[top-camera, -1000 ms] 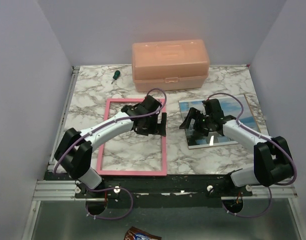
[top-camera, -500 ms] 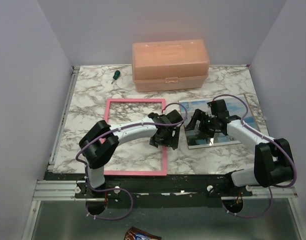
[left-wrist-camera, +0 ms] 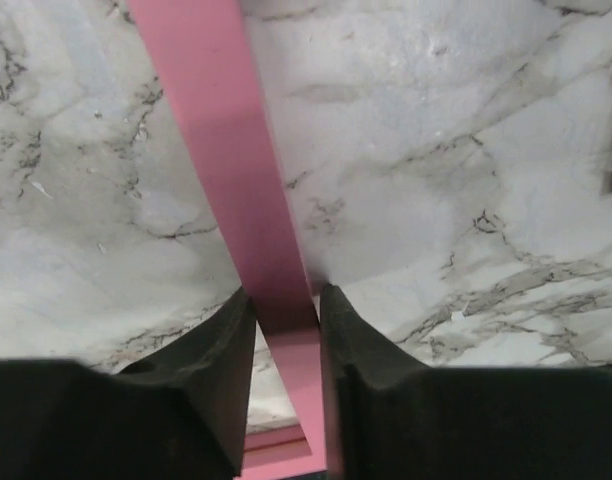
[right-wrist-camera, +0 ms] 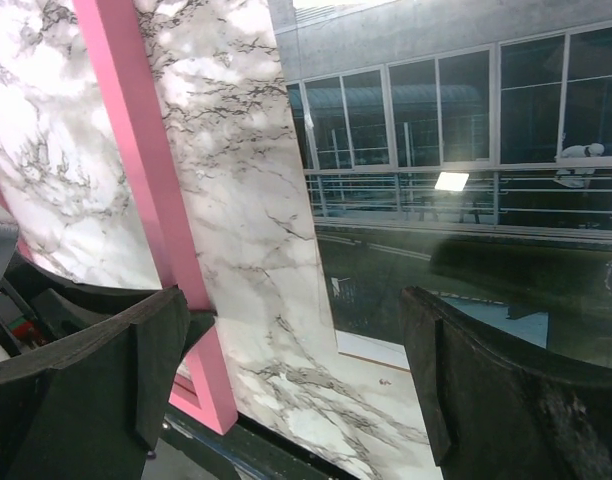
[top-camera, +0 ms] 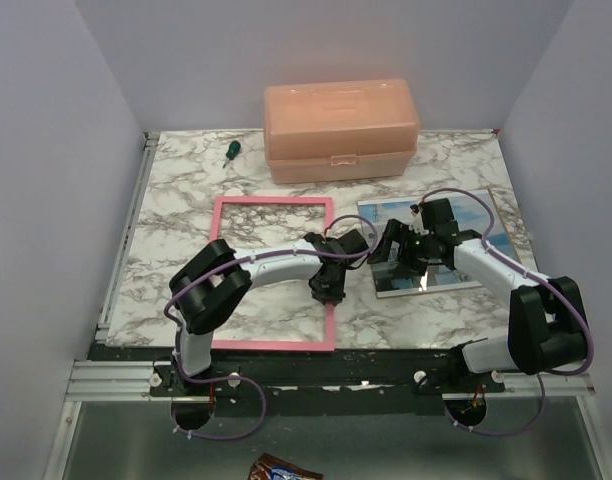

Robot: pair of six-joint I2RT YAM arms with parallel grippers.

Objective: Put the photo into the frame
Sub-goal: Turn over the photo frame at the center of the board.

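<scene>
The pink frame (top-camera: 271, 203) lies flat on the marble table, left of centre. My left gripper (top-camera: 329, 283) is down on its right side bar. In the left wrist view that pink bar (left-wrist-camera: 221, 150) runs between the two black fingers (left-wrist-camera: 216, 380), which press it from both sides, so my left gripper (left-wrist-camera: 283, 305) is shut on it. The glossy photo (top-camera: 384, 213) lies to the right of the frame. My right gripper (top-camera: 388, 250) hovers open over its left edge. In the right wrist view my right gripper (right-wrist-camera: 301, 345) holds nothing, and the photo (right-wrist-camera: 466, 200) lies below it, beside the frame's bar (right-wrist-camera: 146, 190).
A peach plastic box (top-camera: 341, 130) stands at the back centre. A small green-handled screwdriver (top-camera: 230, 150) lies at the back left. The table's dark near edge (right-wrist-camera: 286, 450) runs near the arm bases. Purple walls close in both sides.
My left arm swung right from above the middle of the frame's right bar down onto the bar and closed its jaws on it. The right gripper shifted slightly right and stayed open.
</scene>
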